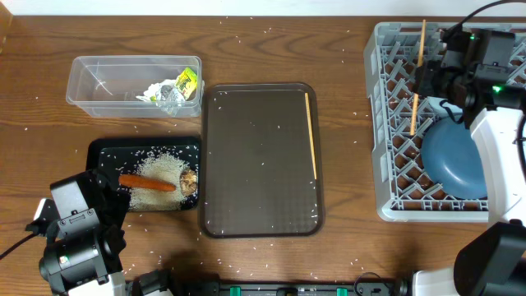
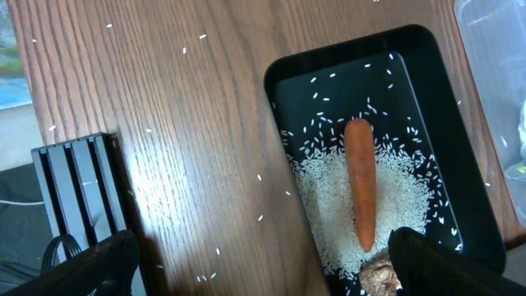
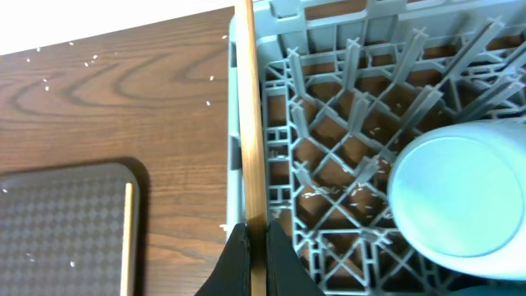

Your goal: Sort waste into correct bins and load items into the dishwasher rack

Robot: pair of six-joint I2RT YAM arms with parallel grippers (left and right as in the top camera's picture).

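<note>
The grey dishwasher rack (image 1: pixel 394 123) stands at the right with a blue round plate (image 1: pixel 452 160) leaning inside it. My right gripper (image 3: pixel 256 247) is shut on a thin wooden chopstick (image 3: pixel 253 123), held over the rack's (image 3: pixel 345 164) left wall. A second chopstick (image 1: pixel 311 136) lies on the brown serving tray (image 1: pixel 263 160). The black tray (image 2: pixel 444 123) holds an orange carrot (image 2: pixel 360 193), white rice (image 2: pixel 329 205) and a brown lump (image 2: pixel 378 278). My left gripper (image 2: pixel 263 271) hangs open over the black tray's near edge, at its left end. The clear tub (image 1: pixel 99 82) contains wrappers (image 1: pixel 187 82) and a tissue (image 1: pixel 160 93).
Rice grains are scattered over the wooden table (image 1: pixel 271 49) and the brown tray. A black slotted stand (image 2: pixel 78 197) sits beside my left gripper. The rack fills the right side; the right arm (image 1: pixel 493 140) reaches over it.
</note>
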